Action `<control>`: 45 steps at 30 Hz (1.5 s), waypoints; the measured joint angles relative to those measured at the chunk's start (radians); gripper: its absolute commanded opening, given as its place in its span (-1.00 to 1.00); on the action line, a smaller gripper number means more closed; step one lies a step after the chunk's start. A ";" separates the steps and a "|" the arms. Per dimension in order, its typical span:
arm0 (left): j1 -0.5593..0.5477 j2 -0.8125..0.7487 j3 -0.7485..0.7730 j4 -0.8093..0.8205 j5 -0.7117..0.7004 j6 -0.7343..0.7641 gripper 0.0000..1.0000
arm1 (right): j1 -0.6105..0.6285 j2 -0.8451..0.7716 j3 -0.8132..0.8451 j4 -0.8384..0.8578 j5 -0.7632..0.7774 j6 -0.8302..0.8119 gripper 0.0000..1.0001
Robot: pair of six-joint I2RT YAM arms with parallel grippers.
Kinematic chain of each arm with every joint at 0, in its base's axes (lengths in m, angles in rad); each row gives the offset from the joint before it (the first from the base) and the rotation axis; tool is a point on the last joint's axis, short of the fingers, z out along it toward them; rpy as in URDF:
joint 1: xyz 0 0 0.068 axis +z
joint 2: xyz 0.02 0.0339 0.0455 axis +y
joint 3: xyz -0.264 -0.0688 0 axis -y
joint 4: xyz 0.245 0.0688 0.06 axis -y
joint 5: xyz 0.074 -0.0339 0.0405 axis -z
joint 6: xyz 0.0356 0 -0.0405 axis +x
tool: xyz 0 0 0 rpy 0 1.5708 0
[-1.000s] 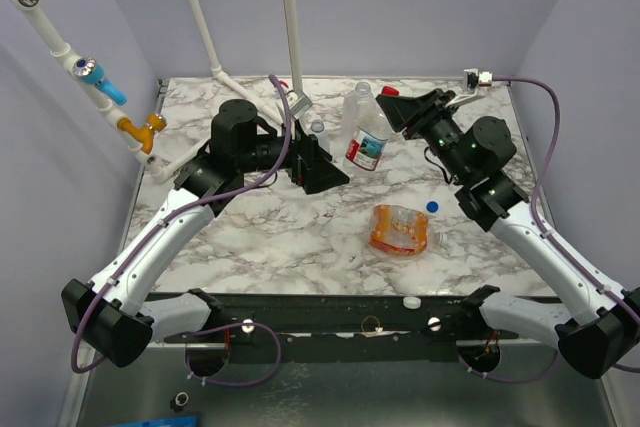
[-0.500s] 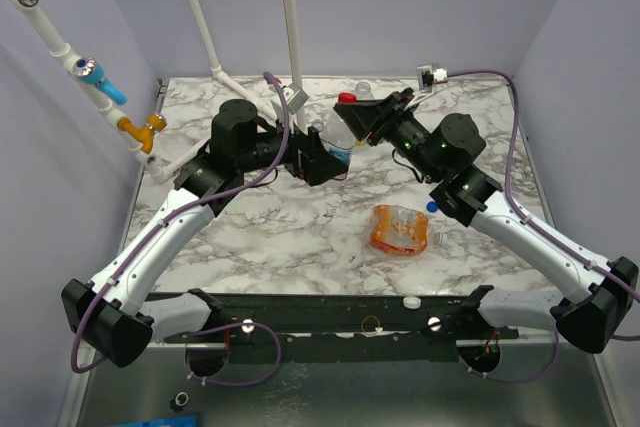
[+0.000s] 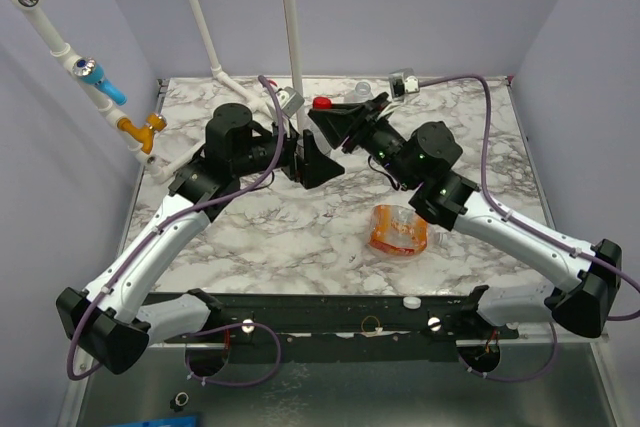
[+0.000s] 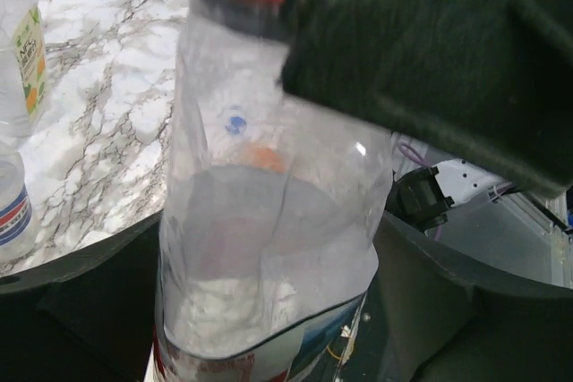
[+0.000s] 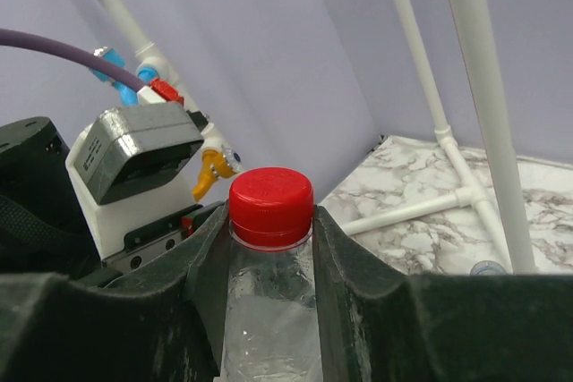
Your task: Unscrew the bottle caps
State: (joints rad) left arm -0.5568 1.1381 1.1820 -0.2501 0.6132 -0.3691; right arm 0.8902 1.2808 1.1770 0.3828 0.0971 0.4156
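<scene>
Above the far worktop (image 3: 300, 237), left end effector (image 3: 312, 159) is closing on the flimsy-looking bottle (image 4: 269, 221) low; right end effector (image 5: 271, 230) straddles its red cap (image 5: 271, 203), grip untellable.

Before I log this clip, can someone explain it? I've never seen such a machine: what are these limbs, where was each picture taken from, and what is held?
These are two robot arms bolted at the near edge of a marble-patterned table. One picture looks down from above and behind them; the other two come from a camera on each wrist. The left hand is closing on a clear bottle around its body. The right hand has a finger on either side of that bottle's red cap; whether it squeezes is unclear. A crushed orange-label bottle lies on the table, and a bottle with a yellow-green label shows at the left wrist picture's edge.
</scene>
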 measured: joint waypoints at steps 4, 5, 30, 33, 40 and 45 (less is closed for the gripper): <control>0.000 -0.015 -0.015 0.002 0.003 0.018 0.56 | 0.013 -0.004 -0.002 0.028 0.035 -0.023 -0.78; 0.000 -0.017 -0.020 0.004 0.003 0.019 0.54 | 0.014 -0.008 -0.006 0.035 0.045 -0.027 -0.78; 0.000 -0.070 -0.091 0.045 -0.010 0.180 -0.75 | 0.051 0.057 0.275 -0.222 0.174 -0.031 0.55; 0.000 -0.080 -0.099 0.046 -0.048 0.267 -0.79 | 0.051 0.126 0.463 -0.361 0.183 -0.018 0.53; 0.001 -0.079 -0.099 0.047 -0.143 0.353 -0.81 | 0.051 0.150 0.504 -0.551 0.164 0.010 0.25; 0.001 -0.079 -0.099 0.047 -0.175 0.366 -0.82 | 0.051 0.148 0.492 -0.594 0.146 0.022 0.05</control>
State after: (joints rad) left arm -0.5560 1.0592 1.0828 -0.2031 0.4377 -0.0029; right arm 0.9417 1.4284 1.6695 -0.2115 0.2432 0.4377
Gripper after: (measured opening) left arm 0.619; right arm 0.577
